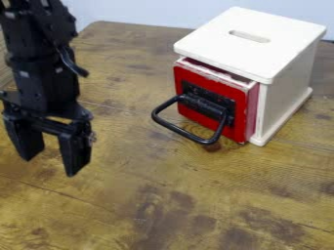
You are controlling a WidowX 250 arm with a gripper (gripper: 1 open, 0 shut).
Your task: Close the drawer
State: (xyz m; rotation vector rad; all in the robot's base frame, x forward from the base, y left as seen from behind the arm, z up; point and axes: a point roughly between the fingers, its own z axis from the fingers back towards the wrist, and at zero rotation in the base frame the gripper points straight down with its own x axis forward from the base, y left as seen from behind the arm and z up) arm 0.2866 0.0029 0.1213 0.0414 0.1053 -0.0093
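The drawer (209, 99) has a red front with a black panel and sits slightly pulled out of a small white cube cabinet (261, 49) at the right. Its large black loop handle (185, 126) juts toward the table's front left. My black gripper (50, 154) hangs at the far left, fingers pointing down at the wooden table, well apart from the handle. Its jaws stand open with nothing between them.
The cabinet has a slot in its white top (251, 35). The worn wooden table (196, 205) stretches across the whole view, with its far edge behind the cabinet.
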